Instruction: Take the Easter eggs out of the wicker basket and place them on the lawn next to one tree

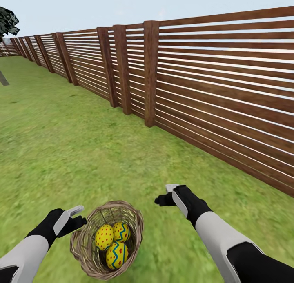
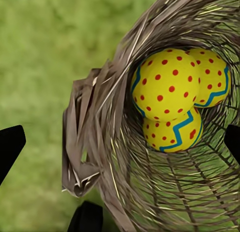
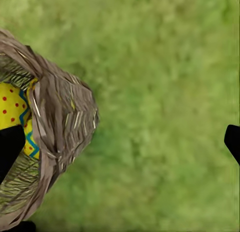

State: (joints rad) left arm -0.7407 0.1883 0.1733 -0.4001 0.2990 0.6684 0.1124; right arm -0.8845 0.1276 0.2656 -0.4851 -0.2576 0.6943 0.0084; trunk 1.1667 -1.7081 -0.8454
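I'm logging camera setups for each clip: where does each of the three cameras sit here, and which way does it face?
Head view: on the robot's head, looking forward and down over the mottled green lawn, the brown slatted wooden fence and both arms; left gripper, right gripper.
Left wrist view: on the left arm, looking into the brown woven wicker basket at three yellow red-dotted eggs; dark fingertips show.
Right wrist view: on the right arm, looking down at grass beside the basket; fingertips show.
Shared: all three views show basket and eggs.

arms: white forearm shells, black wrists | left pincer [image 1: 78, 216], right pincer [image 1: 166, 194]: black, pale grey fingers
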